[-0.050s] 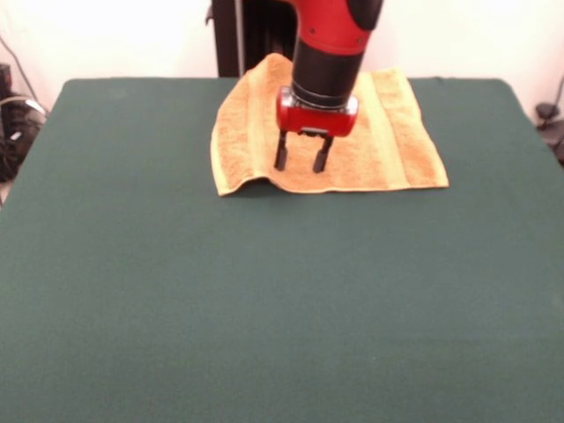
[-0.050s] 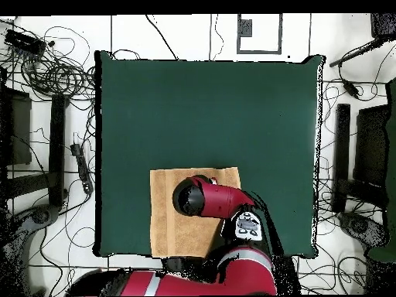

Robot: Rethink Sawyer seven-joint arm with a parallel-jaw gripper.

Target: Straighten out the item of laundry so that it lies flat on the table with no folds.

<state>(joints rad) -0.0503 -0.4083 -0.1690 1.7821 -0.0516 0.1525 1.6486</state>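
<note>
Table [image 1: 264, 308]: broad dark green top, wide bare room near, left and right in front view. Towel [image 1: 397, 150]: far-centre, mostly flat; left side bowed, near edge lifted off cloth just right of near-left corner; far edge close to table's far edge. Gripper [image 1: 301, 160]: rests on towel close to its near edge, fingers apart, nothing held.

Risk: pinching there likely bunches fabric; dragging farther likely sends towel over far edge. Safer pull: leftward or nearward.
</note>
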